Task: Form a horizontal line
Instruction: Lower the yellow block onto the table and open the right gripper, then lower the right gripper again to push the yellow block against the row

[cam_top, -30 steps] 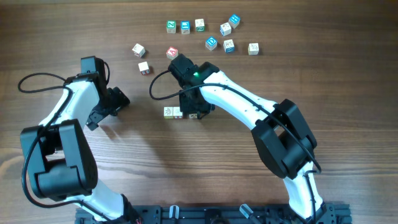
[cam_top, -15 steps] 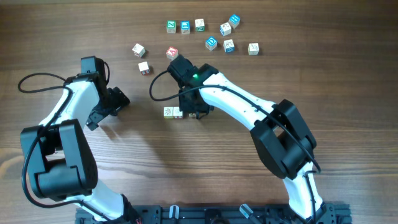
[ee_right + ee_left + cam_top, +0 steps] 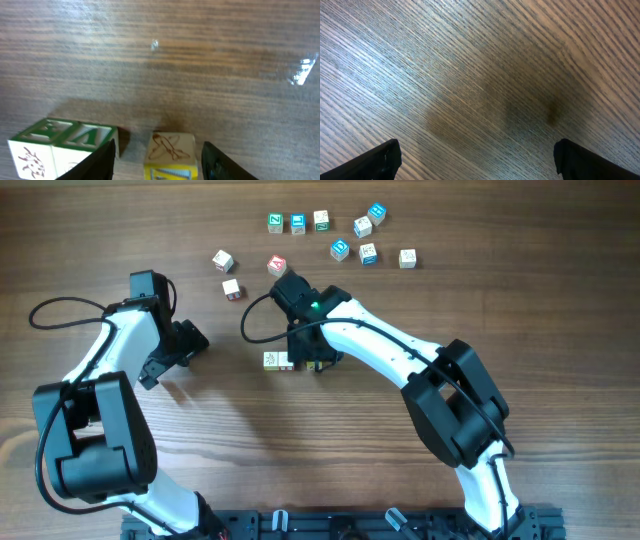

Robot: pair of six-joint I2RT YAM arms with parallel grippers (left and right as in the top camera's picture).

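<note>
Since a second ago the right gripper (image 3: 159,161) has eased its jaws off the yellow cube (image 3: 170,150), while the arms and the other cubes lie as they did. Far to the left, the left gripper (image 3: 477,160) hangs over the wooden table (image 3: 470,75) with its jaws spread wide, only wood grain between them. The horizontal line (image 3: 283,361) lies at the right gripper's jaws. Just outside the finger on the line's side (image 3: 105,160) stand two white-topped cubes (image 3: 60,150) with green sides, touching side by side. After a narrow gap, the yellow cube sits upright on the table between the two jaws, level with that pair. The jaws stand partly spread: bare wood shows between the cube and the finger on the line's side, while the other finger (image 3: 220,162) is just beside the cube's far face, and I cannot tell whether it touches. Beyond the jaws, well apart from the line, loose cubes (image 3: 340,249) with blue, green and red-marked faces lie scattered.
</note>
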